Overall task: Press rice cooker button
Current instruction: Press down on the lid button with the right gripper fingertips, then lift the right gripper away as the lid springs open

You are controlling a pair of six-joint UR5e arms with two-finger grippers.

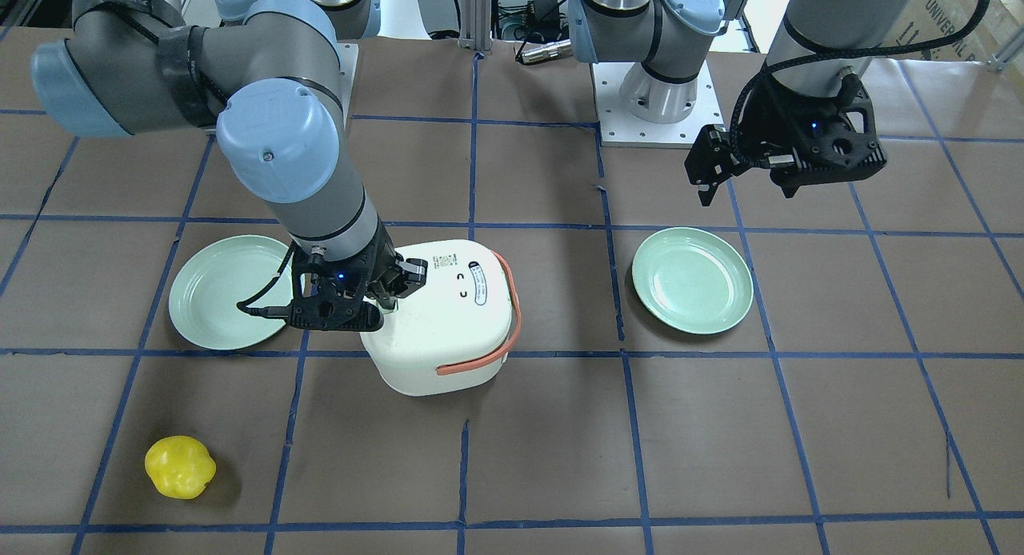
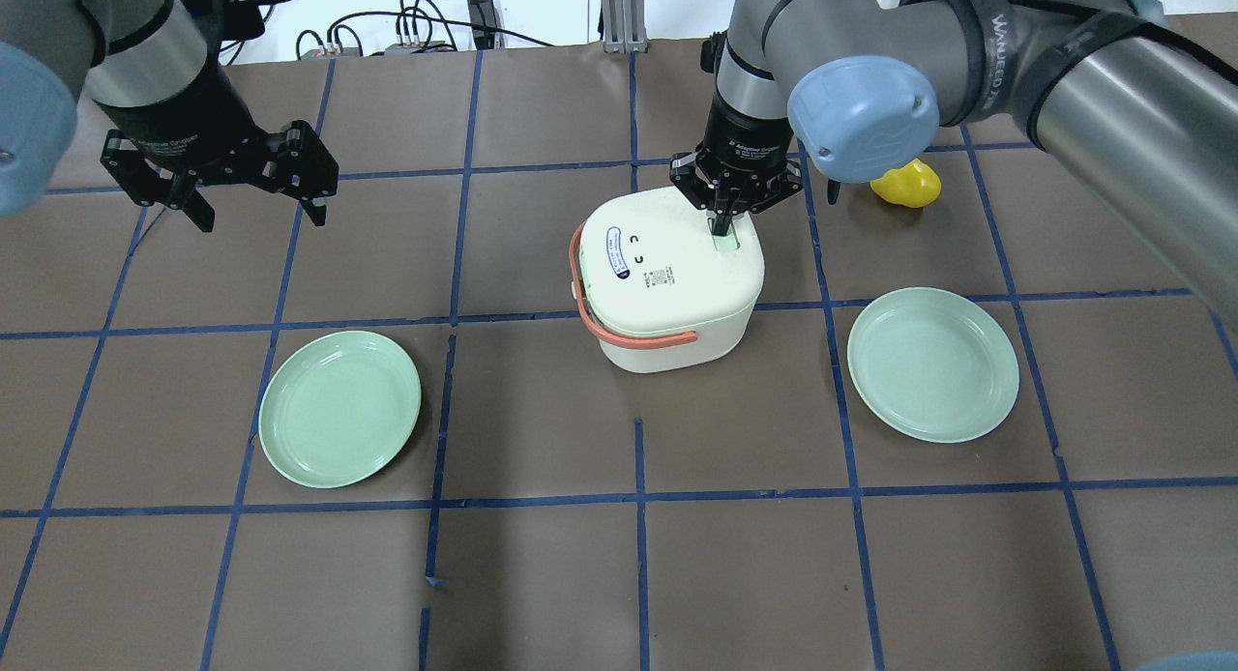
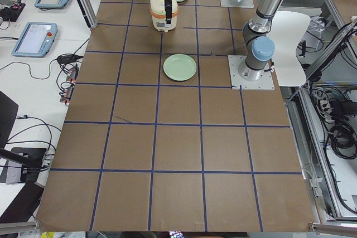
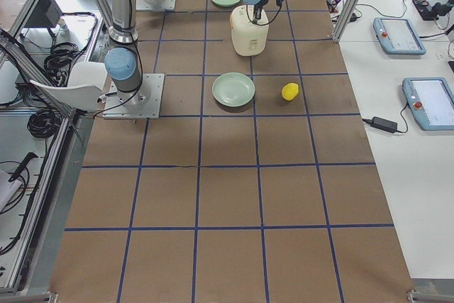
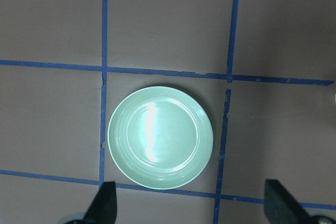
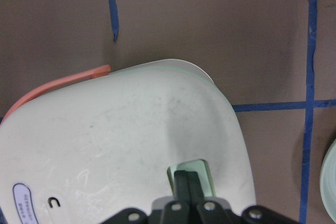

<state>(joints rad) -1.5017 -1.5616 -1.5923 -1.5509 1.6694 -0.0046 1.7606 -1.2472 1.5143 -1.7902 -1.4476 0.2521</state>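
A white rice cooker (image 2: pixel 672 284) with an orange handle (image 2: pixel 638 337) stands mid-table; it also shows in the front view (image 1: pixel 444 319). Its pale green button (image 2: pixel 727 242) sits on the lid's right side and shows in the right wrist view (image 6: pixel 191 174). My right gripper (image 2: pixel 722 228) is shut, its fingertips (image 6: pixel 188 183) pressed together and touching the button from above. My left gripper (image 2: pixel 253 195) is open and empty, high above the table on the left; in the left wrist view its fingers (image 5: pixel 105 203) frame a green plate (image 5: pixel 160 137).
Two pale green plates lie on the table, one left (image 2: pixel 340 407) and one right (image 2: pixel 933 364) of the cooker. A yellow pepper-like toy (image 2: pixel 906 184) lies behind my right arm. Blue tape lines grid the brown table.
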